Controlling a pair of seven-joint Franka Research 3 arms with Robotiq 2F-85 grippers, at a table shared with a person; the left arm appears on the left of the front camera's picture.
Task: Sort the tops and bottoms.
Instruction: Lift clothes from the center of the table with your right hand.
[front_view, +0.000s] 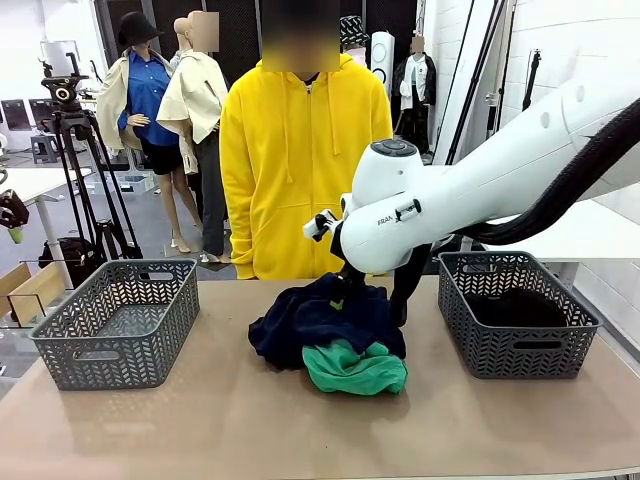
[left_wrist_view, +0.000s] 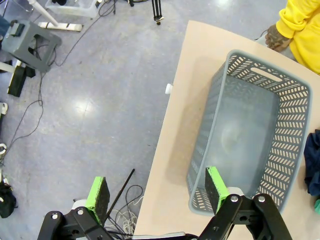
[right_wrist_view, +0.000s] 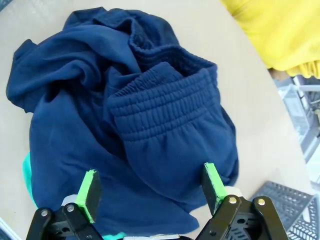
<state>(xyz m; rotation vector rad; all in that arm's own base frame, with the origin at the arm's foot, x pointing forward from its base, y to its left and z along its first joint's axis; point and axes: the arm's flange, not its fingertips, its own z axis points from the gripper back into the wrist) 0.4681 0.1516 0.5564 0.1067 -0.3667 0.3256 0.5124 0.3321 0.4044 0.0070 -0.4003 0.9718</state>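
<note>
Landmark: the navy bundle (front_view: 320, 315), heaped mid-bench (front_view: 200, 420) in front of the person in the yellow hoodie (front_view: 300, 160).
Task's things: the navy bundle itself. A bright green garment (front_view: 352, 368) is tucked under its robot-side edge. A black garment (front_view: 515, 308) lies in the grey basket (front_view: 515, 355) to the bundle's right. The other grey basket (front_view: 110, 350), to its left, holds nothing.
Right jaws: spread wide and empty, directly above the bundle, green pads (right_wrist_view: 90, 192) standing either side of the cloth below.
Left jaws: spread wide and empty, well off to the bundle's left, out past the outer side of the left-hand basket.
Key relation: a gathered elastic waistband (right_wrist_view: 165, 107) lies on top of the bundle, just ahead of the right jaws. Its length runs roughly from pad to pad, not across that line.
Nearer arm: the right, plainly.
Step, as judged: coming down to pinch the waistbanded piece, probably a pair of bottoms.
Next move calls for: a short reach forward and down. Closing would bunch the band lengthwise.
Risk: the navy folds look tangled, so a second navy layer or the green garment may lift too.
</note>
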